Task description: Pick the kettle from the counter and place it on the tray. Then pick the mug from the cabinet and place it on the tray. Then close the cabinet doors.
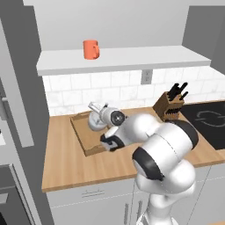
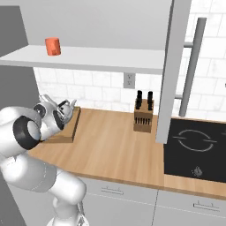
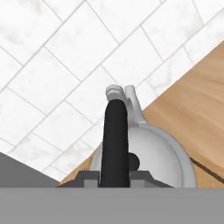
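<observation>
A white robot arm with dark joints reaches over a broad light-brown wooden counter [image 1: 66, 162]. Its two-finger gripper [image 3: 114, 177] is pinched onto the arched dark handle of a small squat silver-grey metal kettle [image 1: 95, 121]. In the hand view the black handle runs up between the two dark fingertips [image 3: 87, 177], with the kettle's rounded silver body below it and white wall tiles beyond.

The kettle is over a shallow brown wooden tray [image 1: 85, 136] with raised rims; whether it rests on the tray floor or hangs just above it cannot be told.

Above the tray, a small orange-red mug [image 1: 91, 49] stands upright on the pale shelf of the open light grey wall cabinet [image 1: 123, 59]. To the tray's right, a wooden knife block [image 1: 168, 105] sits on the counter.
</observation>
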{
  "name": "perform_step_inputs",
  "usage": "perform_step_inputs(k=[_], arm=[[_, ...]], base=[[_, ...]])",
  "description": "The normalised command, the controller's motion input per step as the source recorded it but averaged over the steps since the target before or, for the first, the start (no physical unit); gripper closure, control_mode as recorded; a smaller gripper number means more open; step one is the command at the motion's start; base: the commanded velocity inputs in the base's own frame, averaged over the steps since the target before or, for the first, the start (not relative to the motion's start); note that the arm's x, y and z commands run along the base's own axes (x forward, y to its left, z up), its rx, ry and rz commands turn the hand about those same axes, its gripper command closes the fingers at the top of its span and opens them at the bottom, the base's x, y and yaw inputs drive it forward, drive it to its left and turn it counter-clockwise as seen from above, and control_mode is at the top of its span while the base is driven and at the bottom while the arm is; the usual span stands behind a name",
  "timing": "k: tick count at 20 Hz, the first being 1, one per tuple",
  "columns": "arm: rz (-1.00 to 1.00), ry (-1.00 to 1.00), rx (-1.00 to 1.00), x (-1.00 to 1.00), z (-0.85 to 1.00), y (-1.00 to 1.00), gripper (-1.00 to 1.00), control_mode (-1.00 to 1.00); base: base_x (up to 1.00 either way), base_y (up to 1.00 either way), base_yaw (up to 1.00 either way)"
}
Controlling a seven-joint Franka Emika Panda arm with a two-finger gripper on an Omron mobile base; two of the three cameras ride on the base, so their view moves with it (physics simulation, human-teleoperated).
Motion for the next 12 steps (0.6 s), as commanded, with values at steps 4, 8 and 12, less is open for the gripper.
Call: perform_step_inputs(k=[4, 8, 12], arm=[[0.09, 0.22, -0.01, 0.01, 0.04, 0.23, 1.00, -1.00], [0.06, 0.13, -0.01, 0.08, 0.00, 0.19, 1.00, -1.00], [0.01, 0.03, -0.01, 0.10, 0.00, 0.11, 1.00, -1.00]], base=[[0.00, 0.00, 0.00], [0.00, 0.00, 0.00], [0.00, 0.00, 0.00]])
